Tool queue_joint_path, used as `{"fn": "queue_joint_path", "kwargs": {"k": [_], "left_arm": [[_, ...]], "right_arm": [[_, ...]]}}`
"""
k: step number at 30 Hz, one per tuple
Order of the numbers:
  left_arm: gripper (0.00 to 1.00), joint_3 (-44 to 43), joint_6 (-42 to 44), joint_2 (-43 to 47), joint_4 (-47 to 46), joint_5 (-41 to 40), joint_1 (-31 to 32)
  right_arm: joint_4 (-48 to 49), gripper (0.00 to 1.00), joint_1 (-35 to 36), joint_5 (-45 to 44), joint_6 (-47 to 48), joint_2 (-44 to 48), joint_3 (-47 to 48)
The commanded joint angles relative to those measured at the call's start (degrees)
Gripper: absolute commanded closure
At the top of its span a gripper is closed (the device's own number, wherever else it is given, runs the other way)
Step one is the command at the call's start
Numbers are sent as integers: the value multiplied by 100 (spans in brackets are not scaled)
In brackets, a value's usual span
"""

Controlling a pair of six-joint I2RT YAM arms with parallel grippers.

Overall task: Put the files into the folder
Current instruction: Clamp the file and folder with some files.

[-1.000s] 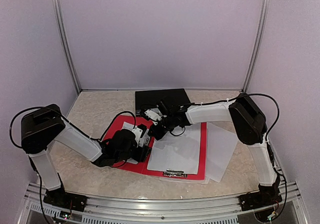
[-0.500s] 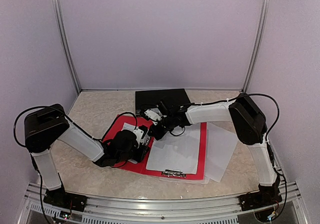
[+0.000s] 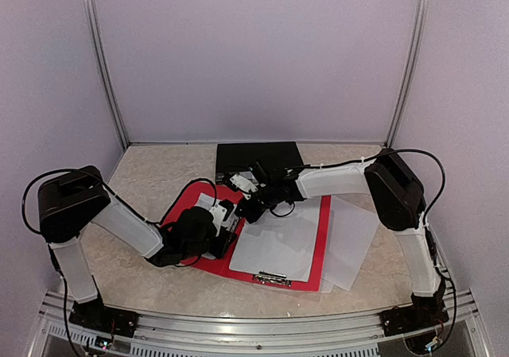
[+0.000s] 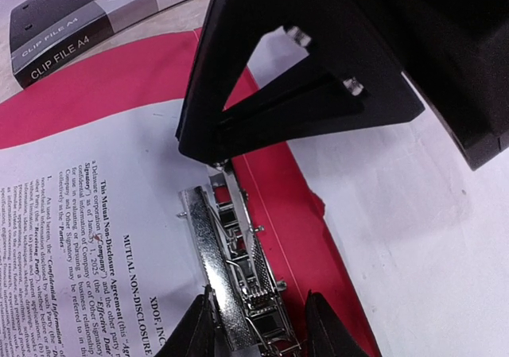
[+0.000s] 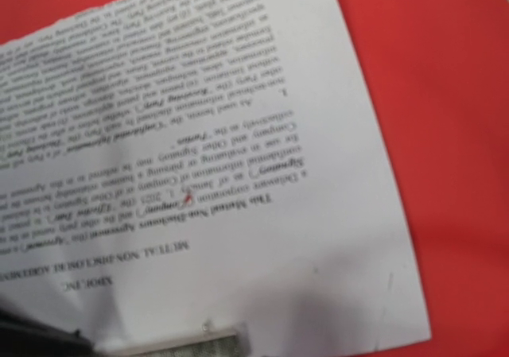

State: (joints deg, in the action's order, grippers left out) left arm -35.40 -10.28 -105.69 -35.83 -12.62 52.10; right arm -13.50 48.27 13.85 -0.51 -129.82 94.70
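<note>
The red folder (image 3: 321, 231) lies open on the table. A printed sheet of the files (image 4: 79, 190) rests on its left half, and a blank sheet (image 3: 278, 244) covers its right half. Another white sheet (image 3: 355, 238) lies on the table to the right of the folder. My left gripper (image 4: 262, 333) is low over the folder's spine, its jaws closed against both sides of the metal clip (image 4: 238, 269). My right gripper (image 4: 197, 144) is shut, with its tip down at the clip's far end on the printed sheet (image 5: 199, 134). Its fingers are out of its own wrist view.
A black file box (image 3: 258, 157) labelled "CLIP FILE A4" (image 4: 79, 23) lies behind the folder. A second metal clip (image 3: 270, 278) sits at the folder's near edge. The left arm reaches over the folder's left half and the right arm over its right half, and purple walls enclose the table.
My left jaws have narrowed around the metal clip. The folder's near edge with its second clip has shifted slightly left. The right arm has stayed in place.
</note>
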Motion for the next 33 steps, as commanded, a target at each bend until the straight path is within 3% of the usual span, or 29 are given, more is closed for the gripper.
{"fn": "queue_joint_path", "kwargs": {"k": [1,33], "left_arm": [[68,165,108,5,431,445,-55],[68,147,185,-26,406,712,-52]], "right_arm": [[-840,100,7,-349,266,-301,-273],[-1192,100,-61,-202,665,-922,-171]]}}
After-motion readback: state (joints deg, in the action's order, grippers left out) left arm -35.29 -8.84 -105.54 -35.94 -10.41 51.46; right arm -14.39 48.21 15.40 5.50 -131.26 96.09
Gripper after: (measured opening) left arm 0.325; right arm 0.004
